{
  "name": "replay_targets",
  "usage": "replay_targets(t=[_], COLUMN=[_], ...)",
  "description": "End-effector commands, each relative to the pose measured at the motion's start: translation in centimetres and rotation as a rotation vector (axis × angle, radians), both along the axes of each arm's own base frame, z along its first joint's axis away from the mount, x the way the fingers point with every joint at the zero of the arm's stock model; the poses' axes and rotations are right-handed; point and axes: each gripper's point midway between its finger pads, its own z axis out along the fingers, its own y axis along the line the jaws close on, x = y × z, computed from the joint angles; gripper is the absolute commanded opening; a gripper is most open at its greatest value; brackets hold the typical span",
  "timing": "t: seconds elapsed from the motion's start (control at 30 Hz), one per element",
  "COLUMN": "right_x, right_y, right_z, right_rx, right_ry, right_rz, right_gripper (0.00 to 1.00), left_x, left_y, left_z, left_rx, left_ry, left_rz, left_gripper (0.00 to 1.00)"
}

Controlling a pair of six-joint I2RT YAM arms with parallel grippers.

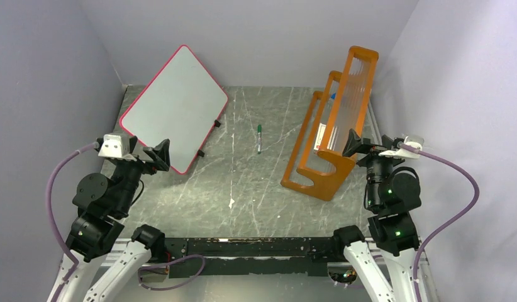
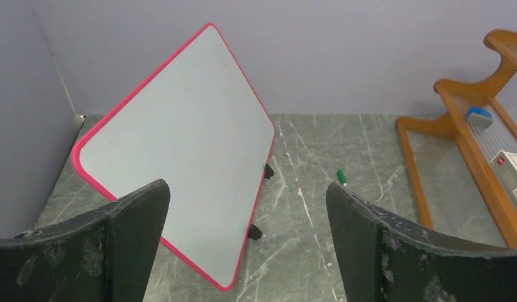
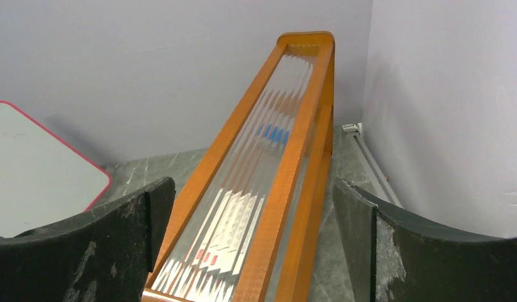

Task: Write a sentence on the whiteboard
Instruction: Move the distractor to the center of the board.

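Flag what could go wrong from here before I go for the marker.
The marker lies flat on the table, thin and round: it may roll or slip from a pinch. The whiteboard stands tilted on small feet, so writing pressure may shove or tip it. The right gripper, open, sits right by the orange rack; swinging toward the marker could clip it.

Large rectangular whiteboard [image 1: 173, 108], rounded corners, thin pink-red frame, face plain white. Sits at rear left of grey marbled table [image 1: 243, 189], close to left wall. Tilted, turned corner-on, far corner raised toward back wall. Two small black feet [image 1: 217, 123] show along right edge.
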Motion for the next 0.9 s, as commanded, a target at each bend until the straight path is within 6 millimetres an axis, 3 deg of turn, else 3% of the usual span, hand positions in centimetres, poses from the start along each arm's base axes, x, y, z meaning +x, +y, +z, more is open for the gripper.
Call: replay_targets(t=[0.0,0.4,0.87], right_x=[-0.2,0.8,7.6], right_y=[0.2,1.5,8.1], right_z=[0.9,0.6,0.5], right_rx=[-0.006,-0.01,0.025], right_ry=[-0.014,0.038,0.295], right_rz=[0.013,0.072,0.321], right_gripper=[1.0,1.0,1.0], left_x=[0.5,0.3,0.5], left_y=[0.1,0.2,0.0], left_z=[0.1,-0.1,-1.8], left_rx=[0.015,0.014,0.018], left_ry=[-0.009,-0.009,-0.016], left_rz=[0.012,0.014,0.009], left_gripper=[0.98,0.98,0.98])
